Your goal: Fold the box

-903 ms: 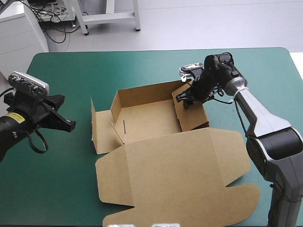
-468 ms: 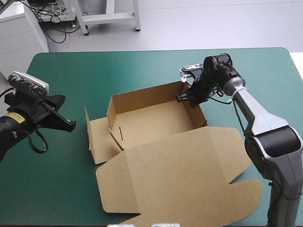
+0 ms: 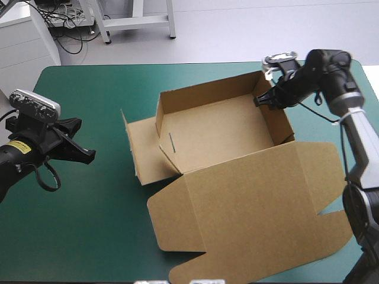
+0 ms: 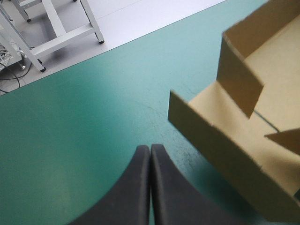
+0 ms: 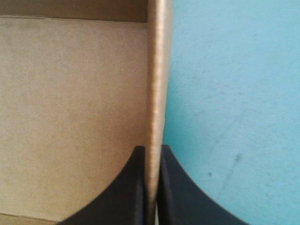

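**Item 1.** Brown cut-cardboard box [image 3: 219, 127], part-formed, being lifted at its right end, centre-right over the teal-green-covered counter [image 3: 100, 89]. Back and right walls are standing. The lid panel [image 3: 249, 213] is lying flat toward the near edge. The left side flap [image 3: 142, 151] is splaying out loose, not tucked. Long axis is running approx. left–right, skewed, w/ the right end farther back.

**Item 2.** Right hand [image 3: 265, 100], two black fin-shaped fingers, pinching the top edge of the tray's right wall [image 5: 158, 70] at the far right corner. One finger is inside and one outside, all but closed on the board.

**Item 3.** Left hand [image 3: 87, 156], same type. Fingers are meeting in a point and gripping nothing. It is hanging over bare cover near the counter's left edge, well apart from the box.

**Key relation.** The loose flap is facing the left hand, lying off to that hand's right w/ only bare cover between. The right hand is occupying the opp. end. Judging by this, the left arm is the nearer one for the flap, prob. approaching rightward along the box's long axis.
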Robot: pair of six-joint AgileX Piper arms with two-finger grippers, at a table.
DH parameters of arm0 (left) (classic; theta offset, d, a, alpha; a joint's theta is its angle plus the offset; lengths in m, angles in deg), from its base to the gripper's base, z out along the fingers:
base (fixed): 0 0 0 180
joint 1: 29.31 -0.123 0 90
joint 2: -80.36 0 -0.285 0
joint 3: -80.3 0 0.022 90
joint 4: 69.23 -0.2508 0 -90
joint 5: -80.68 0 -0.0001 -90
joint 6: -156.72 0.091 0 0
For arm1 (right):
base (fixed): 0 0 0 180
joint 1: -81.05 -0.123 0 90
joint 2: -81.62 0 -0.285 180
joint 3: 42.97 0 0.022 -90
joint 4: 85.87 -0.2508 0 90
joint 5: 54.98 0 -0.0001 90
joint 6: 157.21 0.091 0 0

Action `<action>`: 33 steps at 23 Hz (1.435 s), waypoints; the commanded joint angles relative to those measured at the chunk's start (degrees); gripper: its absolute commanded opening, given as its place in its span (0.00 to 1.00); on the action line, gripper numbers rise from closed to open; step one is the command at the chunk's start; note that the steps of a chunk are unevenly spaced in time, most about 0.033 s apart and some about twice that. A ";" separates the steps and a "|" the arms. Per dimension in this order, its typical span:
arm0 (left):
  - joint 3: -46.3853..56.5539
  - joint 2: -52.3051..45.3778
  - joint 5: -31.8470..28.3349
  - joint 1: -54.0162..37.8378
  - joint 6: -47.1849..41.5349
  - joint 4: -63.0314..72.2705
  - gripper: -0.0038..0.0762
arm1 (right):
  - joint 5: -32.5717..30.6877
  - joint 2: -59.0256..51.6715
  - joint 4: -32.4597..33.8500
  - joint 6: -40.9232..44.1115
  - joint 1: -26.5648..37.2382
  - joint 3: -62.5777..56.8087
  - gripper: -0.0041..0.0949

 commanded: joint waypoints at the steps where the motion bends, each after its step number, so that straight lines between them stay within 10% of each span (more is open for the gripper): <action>1: -1.55 -0.64 -5.01 0.05 -1.01 1.04 0.02 | -0.86 -7.42 -6.85 -2.63 5.17 1.53 0.02; 15: -1.45 3.39 -4.55 -1.10 -3.73 0.76 0.04 | -0.86 -19.65 -12.59 -5.92 13.02 1.53 0.02; 24: -1.32 17.16 8.93 -14.81 22.55 44.56 0.04 | -0.86 -21.56 -20.36 -8.57 13.02 1.53 0.02; 33: -1.32 24.75 20.75 -14.81 30.42 60.88 0.19 | 0.65 -21.56 -22.72 -8.82 13.11 1.53 0.02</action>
